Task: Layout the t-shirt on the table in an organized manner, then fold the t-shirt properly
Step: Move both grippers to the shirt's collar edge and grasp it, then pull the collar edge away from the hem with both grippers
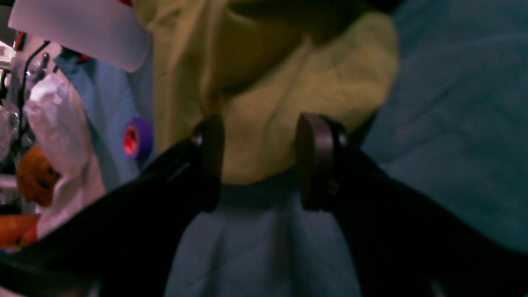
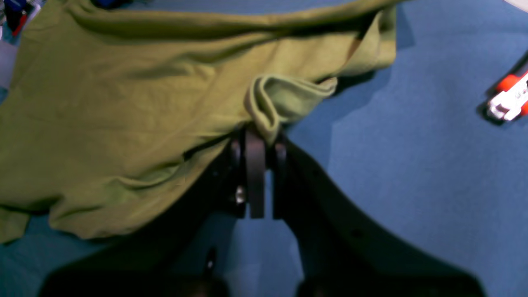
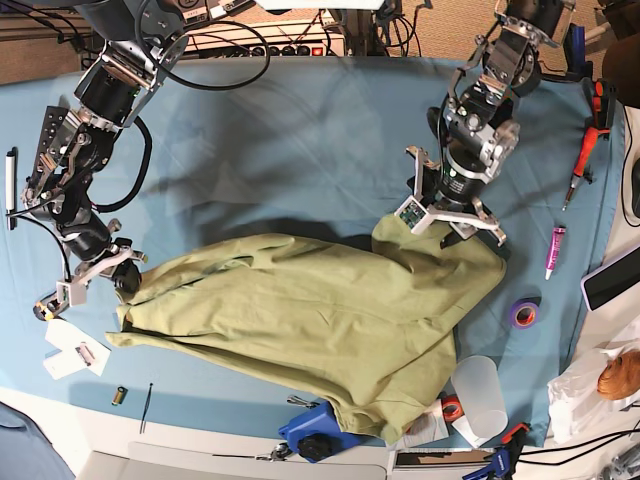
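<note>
One olive t-shirt point(image 3: 310, 325) is lying on the one blue-covered table point(image 3: 280, 140). Two robot arms are reaching over that table, each carrying one gripper: the left gripper point(image 3: 447, 222) and the right gripper point(image 3: 120, 272). Around the t-shirt, one purple tape roll point(image 3: 523, 314) is sitting to its right, one clear plastic cup point(image 3: 480, 395) is lying by its lower right corner, one pink marker point(image 3: 554, 250) is resting further right, one red-handled screwdriver point(image 3: 582, 160) is lying beyond that, and one blue tool point(image 3: 312, 432) is sitting below its hem.
</note>
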Tool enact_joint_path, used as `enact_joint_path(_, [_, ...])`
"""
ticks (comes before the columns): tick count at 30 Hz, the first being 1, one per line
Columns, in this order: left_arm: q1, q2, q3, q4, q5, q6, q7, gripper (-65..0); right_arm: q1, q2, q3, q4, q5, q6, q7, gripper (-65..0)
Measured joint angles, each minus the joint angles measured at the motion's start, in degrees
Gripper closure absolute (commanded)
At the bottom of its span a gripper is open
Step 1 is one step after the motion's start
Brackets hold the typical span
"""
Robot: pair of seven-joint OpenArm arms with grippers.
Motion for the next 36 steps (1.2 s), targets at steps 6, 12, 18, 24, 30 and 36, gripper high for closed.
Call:
enact_joint_path(6, [-3.08, 0.07, 0.15, -9.07, -0.44, -0.2, -1.88, -29.6, 0.0, 0.04, 0.02, 0.0, 0.07, 0.02, -0.2, 0.0])
enact_joint_path(12, [-5.25, 0.2, 0.17, -12.26, -1.36, 6.47, -0.37, -10.1, 0.02, 0.04, 0.0, 0.0, 0.17, 0.0, -0.22, 0.0])
enact_joint_path(18, [-7.89, 0.09, 0.15, -12.37, -2.14, 7.37, 9.62, 0.0, -0.09, 0.57, 0.0, 0.52, 2.73, 2.32, 0.02, 0.0])
enact_joint_path(24, [-8.61, -0.5, 0.15, -8.11, -2.14, 7.56, 16.02, 0.0, 0.02, 1.51, 1.33, 7.37, 4.26, 2.38, -2.14, 0.0])
enact_joint_path(30, [-7.65, -4.15, 0.15, -3.26, -5.7, 7.15, 19.76, 0.0, -1.86, 1.84, 4.04, 13.35, 7.34, 2.56, -7.65, 0.0])
enact_joint_path(36, [-0.59, -8.5, 0.22, 2.27, -7.82, 5.09, 21.4, 0.0, -9.55, 1.49, 9.33, 16.17, 10.69, 2.54, -9.27, 0.0])
